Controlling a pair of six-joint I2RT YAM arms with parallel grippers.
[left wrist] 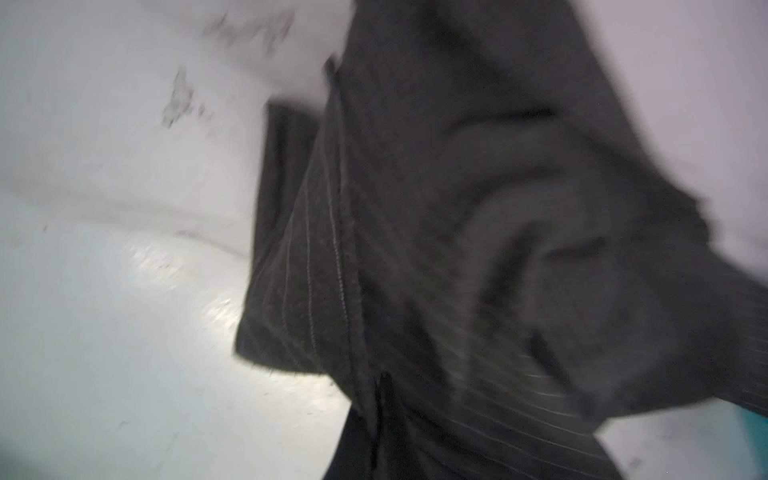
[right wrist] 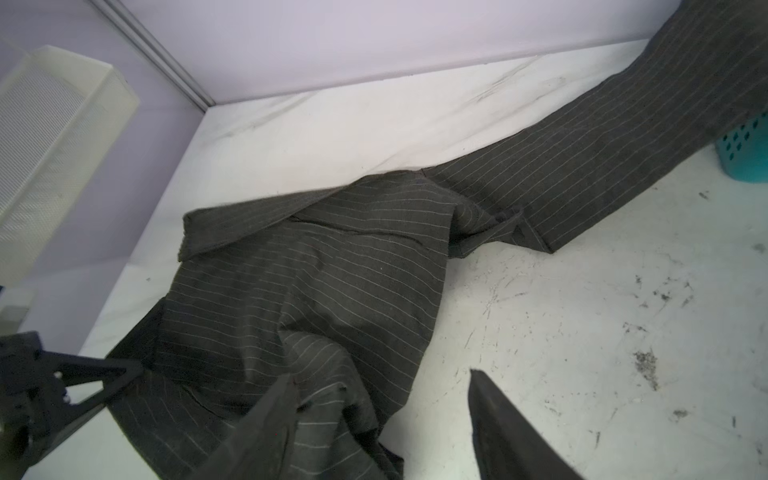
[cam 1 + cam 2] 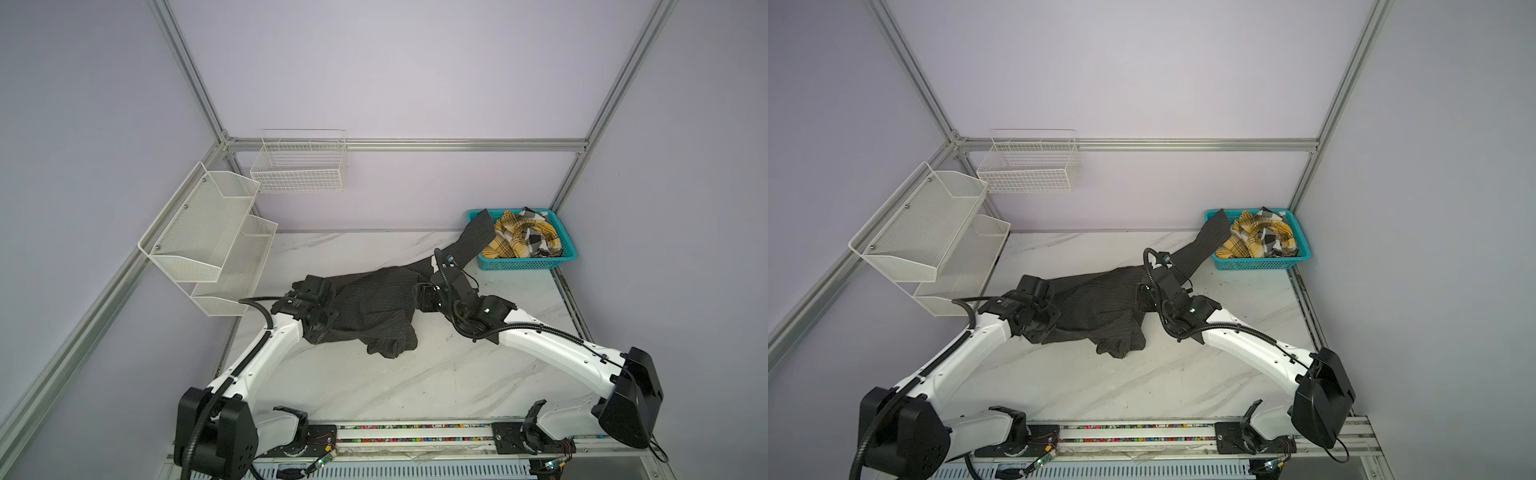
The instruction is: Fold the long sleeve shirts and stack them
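Observation:
The dark charcoal pinstriped shirt (image 3: pixel 374 307) (image 3: pixel 1100 307) lies crumpled mid-table, and one sleeve runs back right onto the teal basket's rim. The yellow, black and white plaid shirt (image 3: pixel 523 237) (image 3: pixel 1258 237) is bundled inside that basket. My left gripper (image 1: pixel 384 386) is at the charcoal shirt's left edge, shut on a fold of the cloth (image 1: pixel 457 208); the left wrist view is blurred. At the shirt's right edge my right gripper (image 2: pixel 378 376) (image 3: pixel 419 295) stands open. One of its fingers is over the cloth (image 2: pixel 311 270) and the other is over bare table.
The teal basket (image 3: pixel 528 264) (image 3: pixel 1262 262) stands in the back right corner. A white mesh two-tier shelf (image 3: pixel 208 232) juts in from the left wall and a white wire basket (image 3: pixel 299 166) hangs on the back wall. The marble tabletop (image 3: pixel 415 382) stretches toward the front rail.

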